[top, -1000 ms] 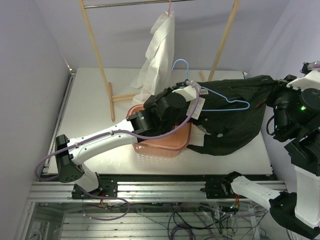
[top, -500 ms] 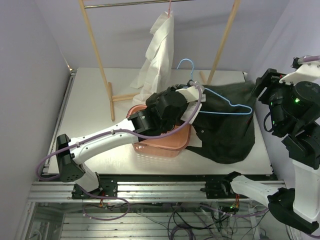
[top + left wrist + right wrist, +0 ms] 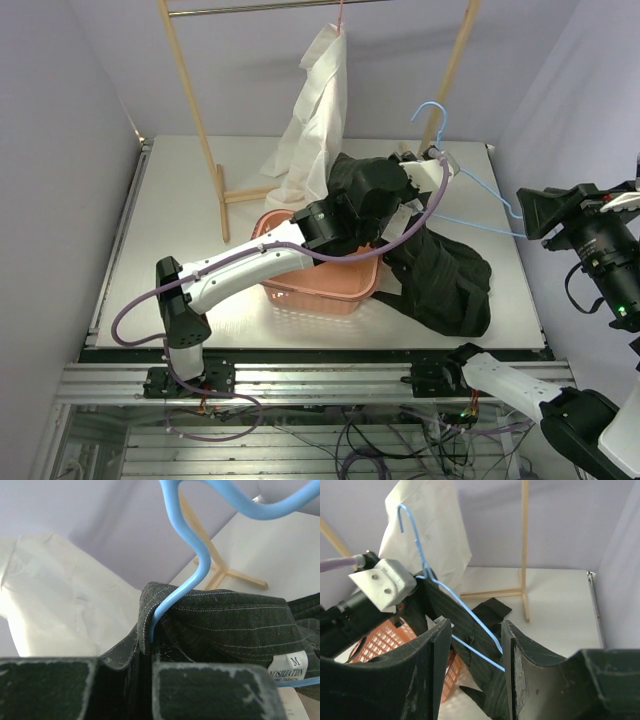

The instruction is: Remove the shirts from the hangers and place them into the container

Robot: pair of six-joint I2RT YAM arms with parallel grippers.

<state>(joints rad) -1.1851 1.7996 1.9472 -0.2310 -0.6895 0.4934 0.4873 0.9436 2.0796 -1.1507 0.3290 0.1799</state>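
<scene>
My left gripper (image 3: pixel 427 160) (image 3: pixel 145 667) is shut on the collar of the dark pinstriped shirt (image 3: pixel 440 280) (image 3: pixel 225 625), held up above the table's right half. The light blue hanger (image 3: pixel 480 190) (image 3: pixel 192 545) (image 3: pixel 465 612) rises out of that collar, and its arm slants right toward my right gripper (image 3: pixel 530 213) (image 3: pixel 475 630). That gripper is open, with the hanger's wires running beyond its fingers. The shirt's body droops onto the table beside the salmon-pink basket (image 3: pixel 320 285) (image 3: pixel 380 640). The cream-white shirt (image 3: pixel 320 110) (image 3: pixel 435 525) hangs from the pink hanger (image 3: pixel 340 15) on the rail.
The wooden rack (image 3: pixel 195 120) stands across the back of the table, with its feet (image 3: pixel 245 195) on the table behind the basket. My left arm stretches diagonally over the basket. Purple walls close in on both sides.
My left gripper has risen and swung right with the collar and the blue hanger. My right gripper let go of the dark shirt, opened and shifted slightly left; the shirt slumped onto the table.
</scene>
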